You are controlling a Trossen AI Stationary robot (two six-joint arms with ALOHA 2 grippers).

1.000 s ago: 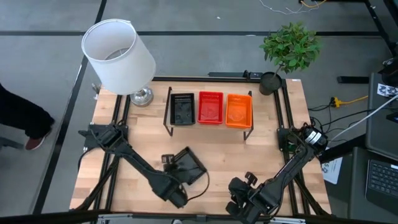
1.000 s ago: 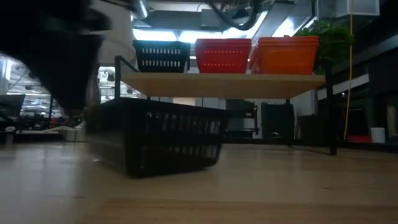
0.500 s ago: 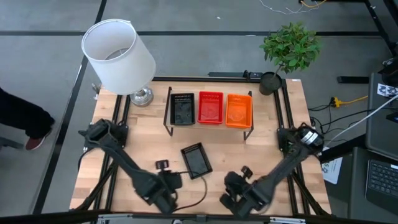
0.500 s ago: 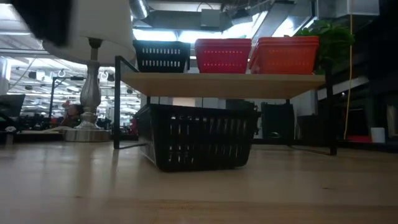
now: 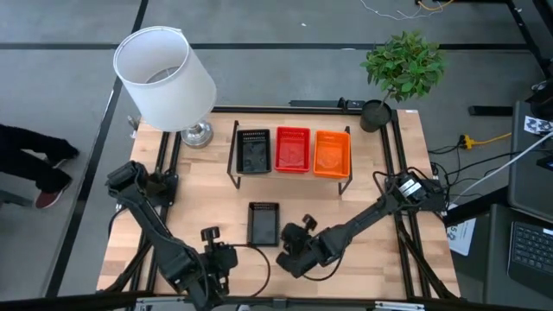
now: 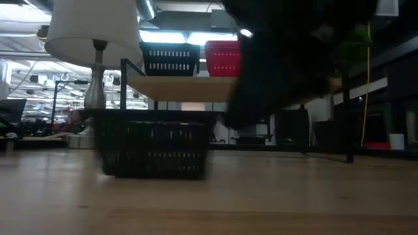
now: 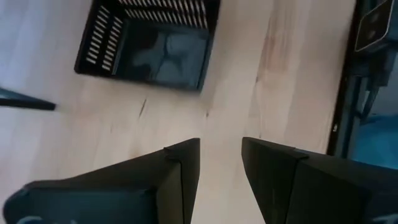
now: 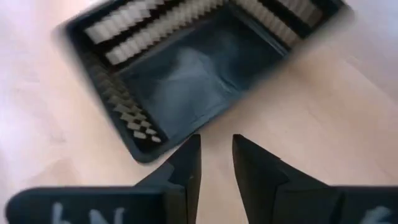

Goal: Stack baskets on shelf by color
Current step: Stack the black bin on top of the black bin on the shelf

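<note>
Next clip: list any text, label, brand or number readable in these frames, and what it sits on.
No text can be read in these views.
Paper sheet on the floor right of the table: print too small to read.
Patterned marker card at the right edge: black-and-white squares, no legible characters.
Baskets on the shelf, loose black basket, lamp: no labels visible.

In the low view a dark blurred arm (image 6: 294, 59) hides the orange basket and most of the shelf's (image 6: 176, 88) right half from us. The red basket (image 6: 222, 59) shows only its left part. The loose black basket (image 8: 186, 68) is blurred in the right wrist view.
</note>
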